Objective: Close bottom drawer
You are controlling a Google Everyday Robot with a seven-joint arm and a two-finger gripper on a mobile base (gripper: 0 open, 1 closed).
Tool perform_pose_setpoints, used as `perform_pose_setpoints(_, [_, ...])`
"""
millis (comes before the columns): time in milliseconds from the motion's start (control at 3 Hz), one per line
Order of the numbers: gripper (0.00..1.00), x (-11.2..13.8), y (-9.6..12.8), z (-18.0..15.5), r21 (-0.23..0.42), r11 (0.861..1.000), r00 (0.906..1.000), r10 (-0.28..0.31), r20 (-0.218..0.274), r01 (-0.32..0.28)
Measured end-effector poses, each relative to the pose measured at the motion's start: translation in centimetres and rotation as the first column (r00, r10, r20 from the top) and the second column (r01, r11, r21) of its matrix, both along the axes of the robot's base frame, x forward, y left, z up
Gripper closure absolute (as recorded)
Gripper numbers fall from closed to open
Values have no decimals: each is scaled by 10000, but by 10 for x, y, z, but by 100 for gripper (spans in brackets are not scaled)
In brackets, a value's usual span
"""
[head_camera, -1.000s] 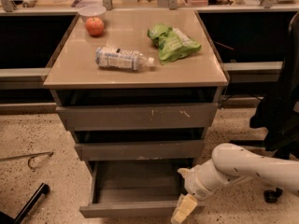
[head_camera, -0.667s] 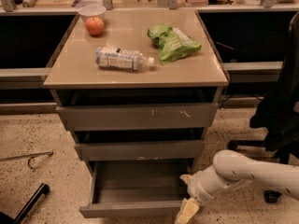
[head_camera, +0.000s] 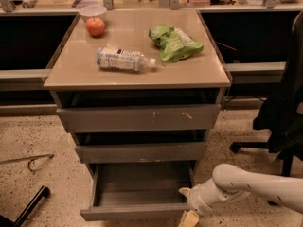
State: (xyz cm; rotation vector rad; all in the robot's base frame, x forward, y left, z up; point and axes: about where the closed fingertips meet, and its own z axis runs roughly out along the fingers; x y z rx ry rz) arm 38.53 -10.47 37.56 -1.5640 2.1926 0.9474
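The bottom drawer [head_camera: 137,212] of the grey metal cabinet stands pulled out, its shallow grey inside [head_camera: 142,186] empty. Its low plain front panel runs along the bottom edge of the camera view. My gripper [head_camera: 187,216] sits at the right end of that front panel, low at the bottom edge of the view, on the white arm [head_camera: 255,186] that comes in from the right. The gripper's pale fingers [head_camera: 189,218] point down and partly leave the view.
The two upper drawers [head_camera: 139,118] are nearly shut. On the tan top [head_camera: 189,72] lie a plastic bottle [head_camera: 124,59], a green bag [head_camera: 174,43], an apple [head_camera: 95,26] and a bowl [head_camera: 93,12]. An office chair [head_camera: 281,117] stands at the right. A black bar [head_camera: 31,205] lies at lower left.
My arm and gripper have shifted down along the drawer's front right corner. The drawer has stayed open about the same amount.
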Motion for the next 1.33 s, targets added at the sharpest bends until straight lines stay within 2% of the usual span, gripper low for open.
perform_pose_setpoints(333, [0,2,5,-26,312,9995,9999,-92,-144,96])
perform_pose_setpoints(667, [0,6,14,-71,1285,9917,9990,46,-442,11])
perform_pose_setpoints(1000, [0,-4,29,-113,2337,9721,9957,389,-844,-182])
perform_pose_setpoints(1333, [0,-17,29,-129,2763,9610,9951,404,-903,-140])
